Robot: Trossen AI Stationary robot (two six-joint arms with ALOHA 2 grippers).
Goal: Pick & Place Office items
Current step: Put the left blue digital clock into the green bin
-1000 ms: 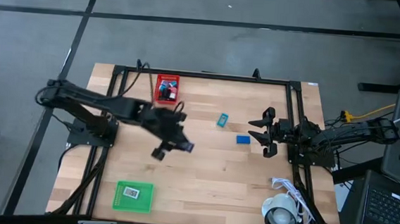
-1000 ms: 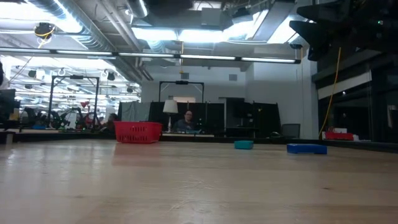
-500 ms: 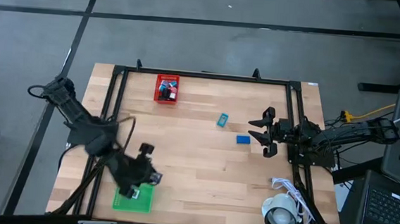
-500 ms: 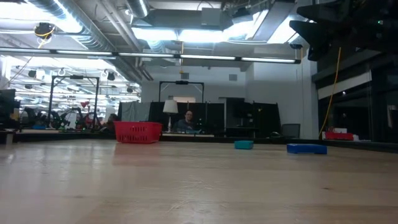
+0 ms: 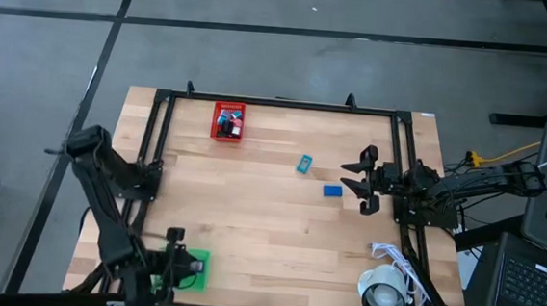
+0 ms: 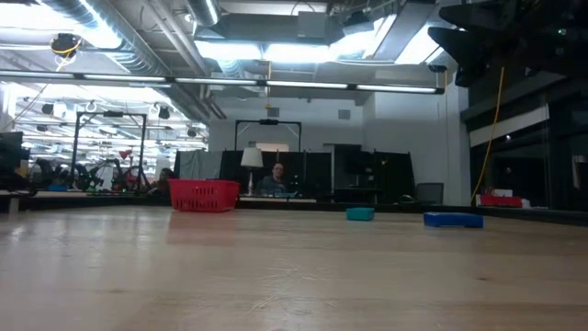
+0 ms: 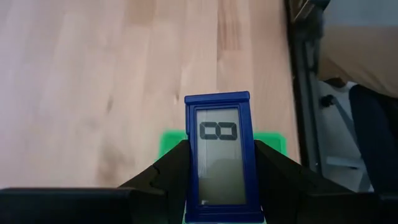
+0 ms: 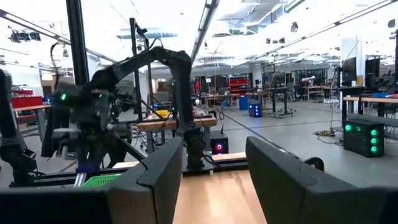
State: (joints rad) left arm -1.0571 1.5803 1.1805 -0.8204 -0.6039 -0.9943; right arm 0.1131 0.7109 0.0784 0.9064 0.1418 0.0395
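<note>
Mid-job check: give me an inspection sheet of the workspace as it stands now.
Surface: wooden table, bare in the middle.
Job's things: blue-framed item in left gripper above green bin; teal piece and blue piece loose; several in red bin.
Clutter: white roll.
Grippers: right gripper open, waiting by the blue piece.
Cables: yellow cable off-table.
Surroundings: seated person.
</note>
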